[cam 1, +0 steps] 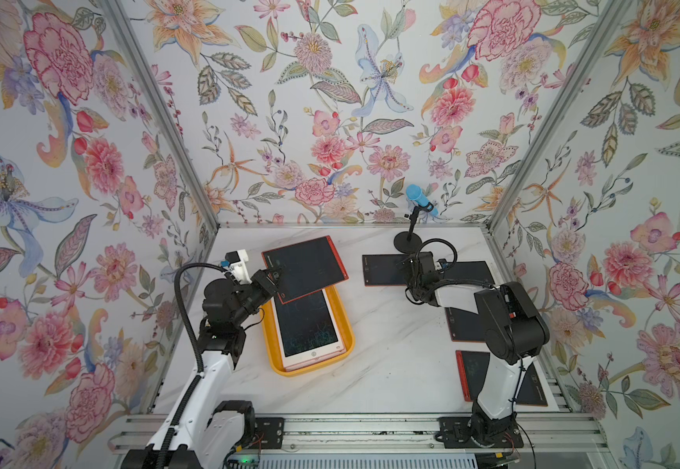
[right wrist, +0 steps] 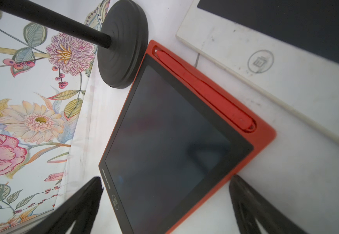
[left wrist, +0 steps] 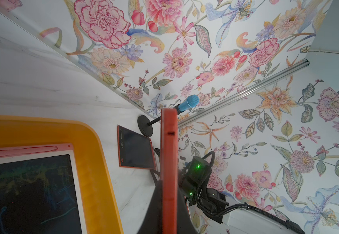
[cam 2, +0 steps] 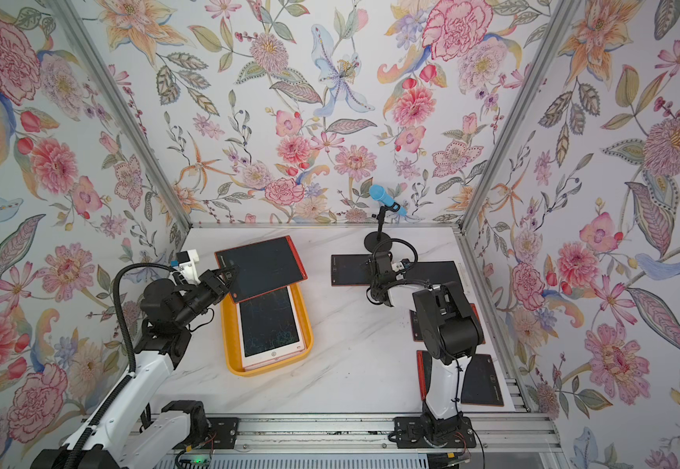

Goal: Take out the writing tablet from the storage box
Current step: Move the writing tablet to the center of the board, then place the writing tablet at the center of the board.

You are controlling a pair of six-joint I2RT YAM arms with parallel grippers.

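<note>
My left gripper (cam 1: 275, 277) (cam 2: 230, 279) (left wrist: 169, 187) is shut on one edge of a writing tablet (cam 1: 306, 268) (cam 2: 261, 266) (left wrist: 169, 154) with a dark screen and an orange-red frame. It holds the tablet in the air, tilted, over the far end of the yellow-orange storage box (cam 1: 346, 325) (cam 2: 308, 325) (left wrist: 95, 162). A pink-framed tablet (cam 1: 308, 329) (cam 2: 269, 325) (left wrist: 29, 192) lies flat in the box. My right gripper (cam 1: 405, 266) (right wrist: 165, 179) hangs open above another red-framed tablet (cam 1: 381, 270) (cam 2: 348, 270) (right wrist: 164, 131) lying on the table.
A blue microphone (cam 1: 418, 195) on a black stand with a round base (cam 1: 407, 243) (right wrist: 124, 44) stands at the back. More tablets (cam 1: 468, 272) (cam 1: 476, 373) lie along the right side, partly under my right arm. Walls close in the table on three sides.
</note>
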